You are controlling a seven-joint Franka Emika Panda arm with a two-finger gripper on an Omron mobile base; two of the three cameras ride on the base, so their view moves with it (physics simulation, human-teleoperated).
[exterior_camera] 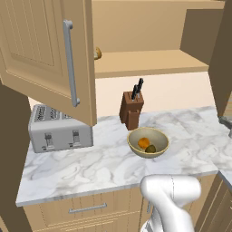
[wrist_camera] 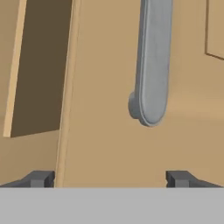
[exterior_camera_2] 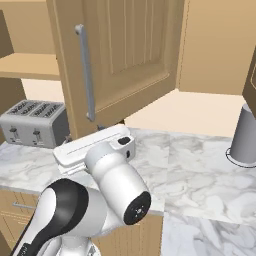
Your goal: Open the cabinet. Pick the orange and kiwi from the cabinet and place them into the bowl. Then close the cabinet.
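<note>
My claw [wrist_camera: 112, 178] spread wide at frame bottom, facing cabinet [wrist_camera: 109, 144] door, handle [wrist_camera: 152, 65] upper centre, orange [exterior_camera: 143, 142] and kiwi [exterior_camera: 150, 148] in bowl [exterior_camera: 136, 136] on surface [exterior_camera: 90, 167].

cabinet [exterior_camera: 50, 54] door: top cropped | tan-brown item [exterior_camera: 97, 53]: half-hidden by door

toaster [exterior_camera: 59, 129], knife block [exterior_camera: 132, 110], marble counter [exterior_camera: 90, 167]
</note>
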